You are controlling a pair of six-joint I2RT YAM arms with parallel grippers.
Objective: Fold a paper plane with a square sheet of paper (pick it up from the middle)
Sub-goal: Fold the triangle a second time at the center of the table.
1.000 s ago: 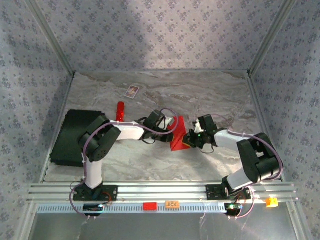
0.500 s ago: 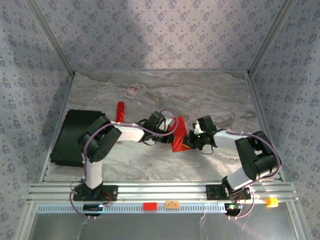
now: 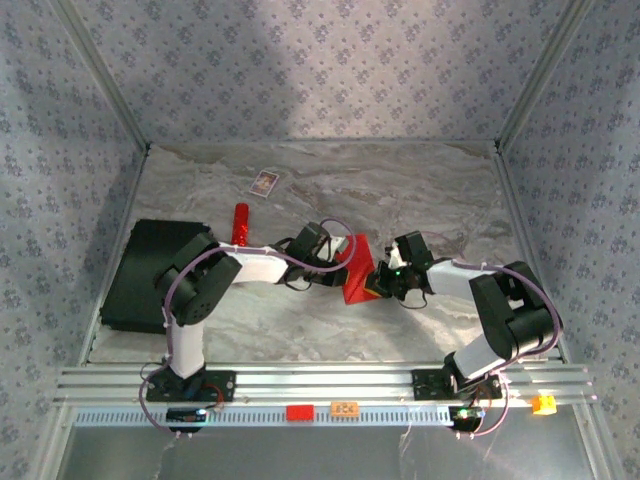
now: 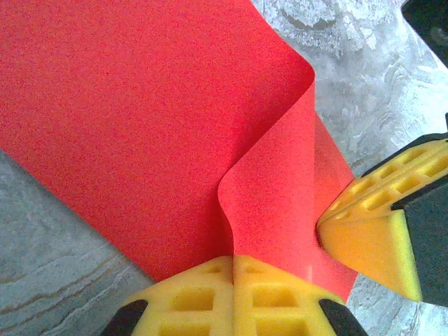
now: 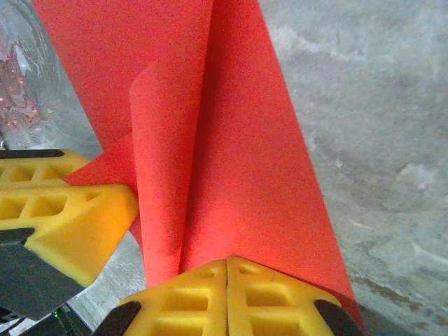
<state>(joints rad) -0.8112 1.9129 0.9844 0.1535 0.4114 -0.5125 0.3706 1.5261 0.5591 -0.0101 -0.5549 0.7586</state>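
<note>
Nearest you, the aluminium rail (image 3: 320,385) carries a red tag (image 3: 298,411) and an orange tag (image 3: 345,408), print too small to read. Mid-worktop (image 3: 420,190), your left pincer (image 4: 233,260) and right pincer (image 5: 227,262) are each clamped pads-together on an edge of the square sheet of paper (image 3: 355,268), which sits between them, curled and partly folded, over grey marbled surface, with a black mat (image 3: 150,270) at left. Beyond lie a red stick (image 3: 240,222) and a small printed card (image 3: 264,182), its print unreadable, then walls (image 3: 320,70) of grey patterned fabric.
</note>
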